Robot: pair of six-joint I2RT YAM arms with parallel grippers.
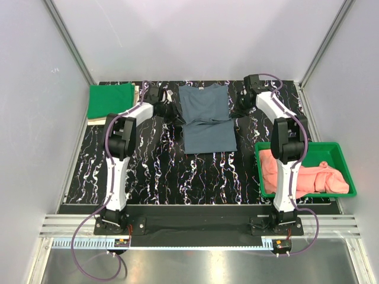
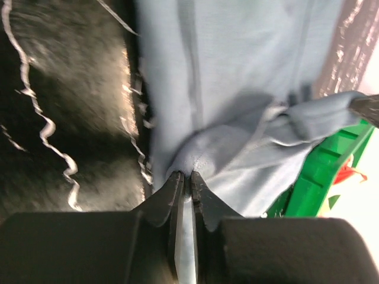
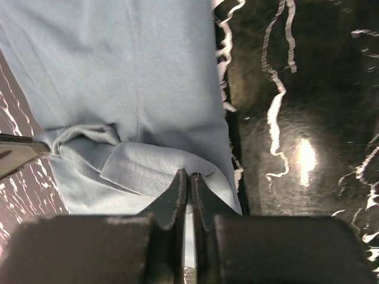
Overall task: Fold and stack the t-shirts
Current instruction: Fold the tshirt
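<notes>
While the slate blue-grey t-shirt [image 1: 204, 121] lies creased at upper centre of the marbled worktop [image 1: 177, 171], left pincer [image 2: 185, 176] clenched on its bunched edge, right pincer [image 3: 189, 176] clenched on its hem.

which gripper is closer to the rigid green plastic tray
Right. The right gripper pinches the slate blue-grey t-shirt at the edge facing the green plastic tray; the left gripper pinches the opposite edge, farther away.

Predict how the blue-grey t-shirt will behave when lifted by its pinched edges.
Probably floppy: the blue-grey t-shirt bunches into wrinkles where the left gripper pinches it. Likely light: the right gripper holds just a thin fold, so the middle should sag.
</notes>
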